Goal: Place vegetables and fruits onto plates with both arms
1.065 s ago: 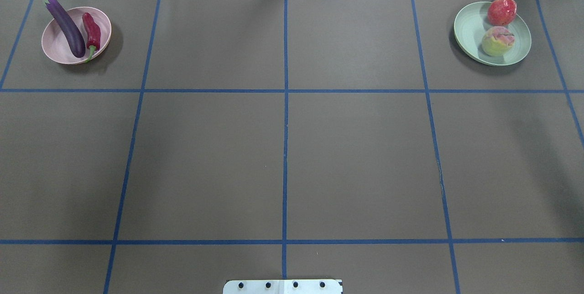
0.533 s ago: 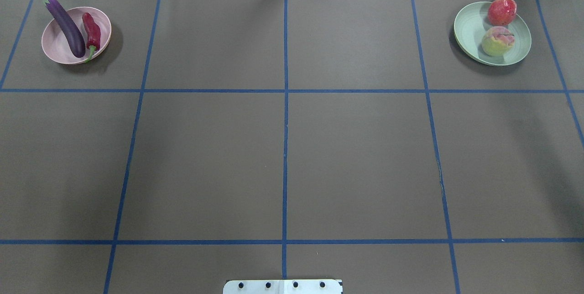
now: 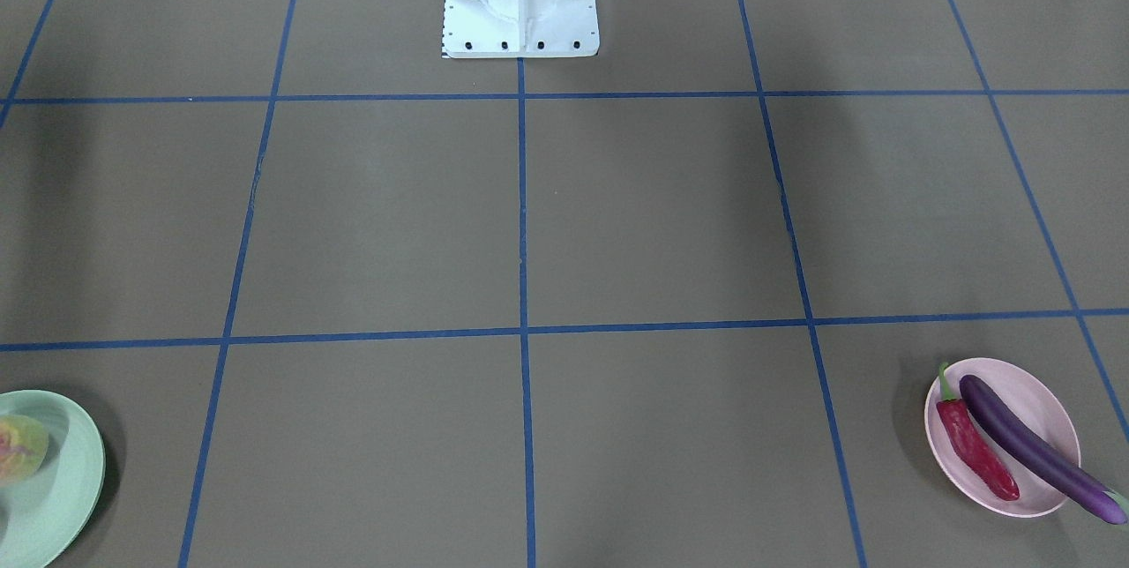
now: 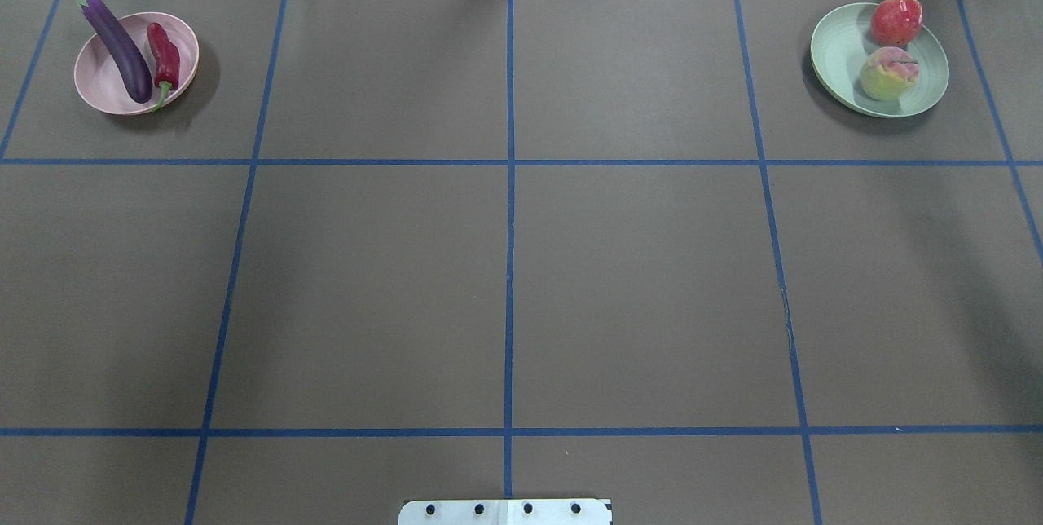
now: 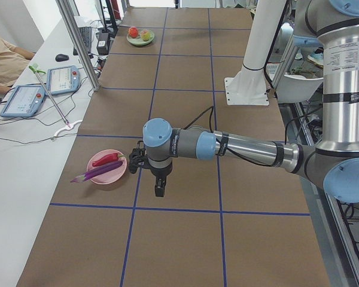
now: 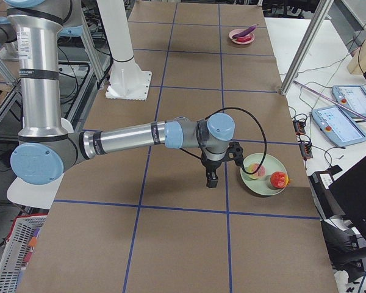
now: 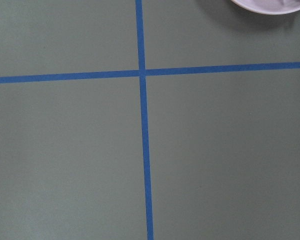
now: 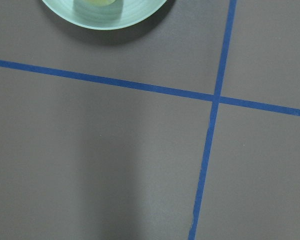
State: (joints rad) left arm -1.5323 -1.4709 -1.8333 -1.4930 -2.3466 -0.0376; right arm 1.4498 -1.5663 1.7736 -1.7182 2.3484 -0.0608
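Showing no arm, the overhead view has eggplant (image 4: 118, 44) and chili pepper (image 4: 165, 56) side by side on the pink plate (image 4: 98, 83), peach (image 4: 888, 74) and pomegranate (image 4: 896, 19) on the green plate (image 4: 835, 52); the side views place the left gripper (image 5: 160, 190) near the pink plate and the right gripper (image 6: 211, 179) near the green plate, each plate lying beyond its gripper away from the robot; whether the jaws are open or closed cannot be told.

brown table (image 4: 635, 280) with blue tape grid (image 4: 510, 264) carries pink plate (image 4: 102, 81) and green plate (image 4: 839, 60)

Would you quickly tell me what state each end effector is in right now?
The left end effector: empty; open or closed cannot be told, side view only.
The right end effector: empty; open or closed cannot be told, side view only.
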